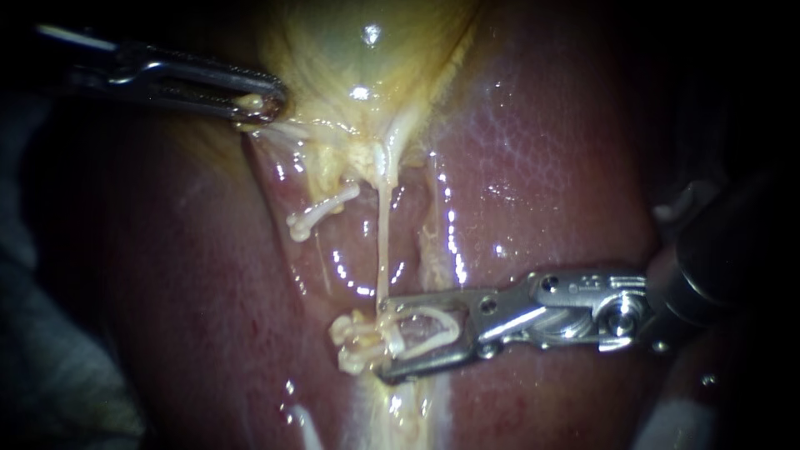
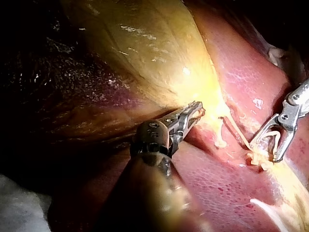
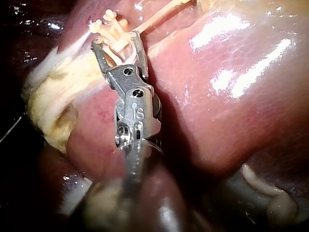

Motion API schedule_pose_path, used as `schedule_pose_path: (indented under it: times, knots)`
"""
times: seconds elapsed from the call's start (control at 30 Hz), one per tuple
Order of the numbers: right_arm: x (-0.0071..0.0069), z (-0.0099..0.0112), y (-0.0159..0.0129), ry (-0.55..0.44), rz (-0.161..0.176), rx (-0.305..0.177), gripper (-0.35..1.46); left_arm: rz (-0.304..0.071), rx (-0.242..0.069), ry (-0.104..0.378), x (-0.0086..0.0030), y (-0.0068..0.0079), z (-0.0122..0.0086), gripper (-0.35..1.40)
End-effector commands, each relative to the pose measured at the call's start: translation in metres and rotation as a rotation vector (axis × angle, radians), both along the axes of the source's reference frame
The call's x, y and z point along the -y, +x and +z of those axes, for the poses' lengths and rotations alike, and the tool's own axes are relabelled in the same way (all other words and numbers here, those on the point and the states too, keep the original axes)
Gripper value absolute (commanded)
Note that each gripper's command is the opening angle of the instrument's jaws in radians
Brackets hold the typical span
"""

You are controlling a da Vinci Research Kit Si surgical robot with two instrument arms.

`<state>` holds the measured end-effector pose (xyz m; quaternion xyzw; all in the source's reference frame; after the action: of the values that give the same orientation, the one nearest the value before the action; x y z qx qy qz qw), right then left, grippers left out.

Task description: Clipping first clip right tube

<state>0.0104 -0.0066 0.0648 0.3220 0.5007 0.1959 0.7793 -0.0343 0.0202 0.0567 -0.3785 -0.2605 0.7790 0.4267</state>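
On the red liver (image 1: 542, 167), the yellow gallbladder (image 1: 367, 75) is pinched at its edge by the left instrument (image 1: 262, 102), while the right instrument (image 1: 387, 340) straddles the thin right tube (image 1: 383, 250), its wide-set jaws holding an open clip (image 1: 433, 329).

Small engraved marks are carried on the metal wrist (image 3: 136, 108) of the right instrument (image 3: 118, 43), shown most plainly in the right wrist view. Finer marks are seen on the same part in the endoscope view. No other writing, label or sign can be read.
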Motion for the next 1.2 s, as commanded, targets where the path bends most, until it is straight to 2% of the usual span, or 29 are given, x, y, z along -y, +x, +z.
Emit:
schedule_pose_path:
  times: [0.03,0.37,0.63,0.93,1.2]
  knots:
    - [-0.0001,-0.0003,0.0,0.002,-0.004,-0.002,0.5,0.0,0.0,0.0,0.0,0.0,-0.0001,-0.35]
    - [-0.0013,-0.0039,-0.0014,0.039,-0.008,-0.015,0.5,0.0,0.0,0.0,0.0,0.0,-0.0001,-0.35]
    - [-0.0019,-0.0052,-0.0029,0.093,0.002,-0.029,0.5,0.0,0.0,0.0,0.0,0.0,-0.0001,-0.35]
    - [-0.0025,-0.0038,-0.0035,0.126,0.011,-0.016,0.5,0.0,0.0,0.0,0.0,0.0001,-0.0001,-0.35]
    - [-0.0028,-0.0013,-0.0043,0.185,0.028,0.01,0.5,0.0,0.0,0.0,0.0,0.0001,-0.0001,-0.35]
